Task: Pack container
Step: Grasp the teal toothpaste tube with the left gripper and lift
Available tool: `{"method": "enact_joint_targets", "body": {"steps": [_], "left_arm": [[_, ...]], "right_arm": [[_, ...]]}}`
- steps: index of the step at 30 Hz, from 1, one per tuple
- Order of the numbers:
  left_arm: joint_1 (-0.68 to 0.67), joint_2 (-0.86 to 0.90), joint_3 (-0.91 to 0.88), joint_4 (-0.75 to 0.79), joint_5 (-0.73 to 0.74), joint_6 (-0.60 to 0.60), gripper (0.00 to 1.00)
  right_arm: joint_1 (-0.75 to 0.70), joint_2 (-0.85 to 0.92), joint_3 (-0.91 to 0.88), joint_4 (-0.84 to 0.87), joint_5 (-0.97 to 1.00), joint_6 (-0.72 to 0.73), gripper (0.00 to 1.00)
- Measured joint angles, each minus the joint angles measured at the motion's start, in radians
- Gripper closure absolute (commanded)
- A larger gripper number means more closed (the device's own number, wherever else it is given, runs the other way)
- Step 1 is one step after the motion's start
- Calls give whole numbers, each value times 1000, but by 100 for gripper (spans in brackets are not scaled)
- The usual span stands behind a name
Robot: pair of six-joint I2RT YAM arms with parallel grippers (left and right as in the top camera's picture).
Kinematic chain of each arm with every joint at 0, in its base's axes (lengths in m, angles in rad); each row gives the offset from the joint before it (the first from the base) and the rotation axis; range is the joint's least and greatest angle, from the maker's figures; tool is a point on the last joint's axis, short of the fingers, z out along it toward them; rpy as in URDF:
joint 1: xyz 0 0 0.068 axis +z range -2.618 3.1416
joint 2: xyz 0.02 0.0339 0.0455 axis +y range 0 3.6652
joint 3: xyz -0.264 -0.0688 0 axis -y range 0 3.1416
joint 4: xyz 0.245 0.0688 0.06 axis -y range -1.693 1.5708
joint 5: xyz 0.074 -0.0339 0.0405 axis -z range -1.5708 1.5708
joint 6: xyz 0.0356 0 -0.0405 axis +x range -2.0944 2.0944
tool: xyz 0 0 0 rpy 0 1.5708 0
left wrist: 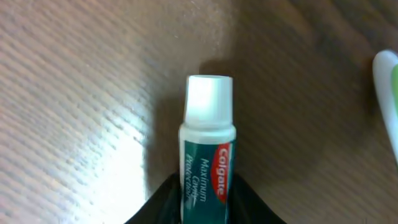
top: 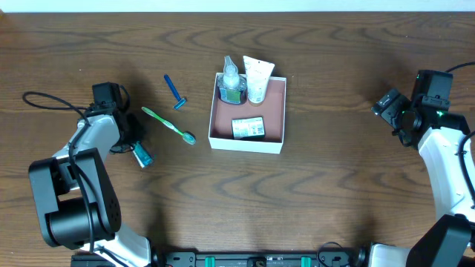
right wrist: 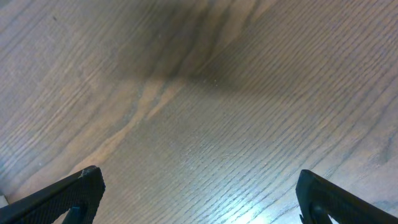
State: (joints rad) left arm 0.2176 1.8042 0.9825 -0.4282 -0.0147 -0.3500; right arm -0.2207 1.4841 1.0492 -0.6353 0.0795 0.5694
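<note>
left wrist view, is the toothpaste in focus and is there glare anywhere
left wrist view: the toothpaste tube is sharp, its label readable; a glare patch sits on the table left of it; the toothbrush at the right edge is soft; right wrist view: shadow up top, sheen low down.

The toothpaste tube [left wrist: 207, 155] lies between the fingers of the left gripper [left wrist: 205, 208], its cap pointing away from the wrist. At the gripper's right side lies the toothbrush [top: 169, 124]. The razor [top: 175, 92] is past the toothbrush, and farther still is the container [top: 245, 142] — inside it are a bottle [top: 231, 80], a squeeze tube [top: 257, 80] and a small box [top: 248, 127].
</note>
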Motion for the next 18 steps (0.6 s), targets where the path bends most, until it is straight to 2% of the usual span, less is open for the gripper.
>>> {"method": "enact_joint_targets", "body": {"steps": [9, 13, 17, 18], "left_arm": [[3, -3, 8, -58, 50, 6, 78], [7, 1, 22, -97, 235, 63, 81], [-1, 39, 51, -220, 478, 168, 88], [-5, 45, 57, -247, 506, 185, 87]], "right_arm": [[0, 0, 0, 0, 0, 0, 1], [0, 0, 0, 0, 0, 0, 1], [0, 0, 0, 0, 0, 0, 1], [0, 0, 0, 0, 0, 0, 1]]}}
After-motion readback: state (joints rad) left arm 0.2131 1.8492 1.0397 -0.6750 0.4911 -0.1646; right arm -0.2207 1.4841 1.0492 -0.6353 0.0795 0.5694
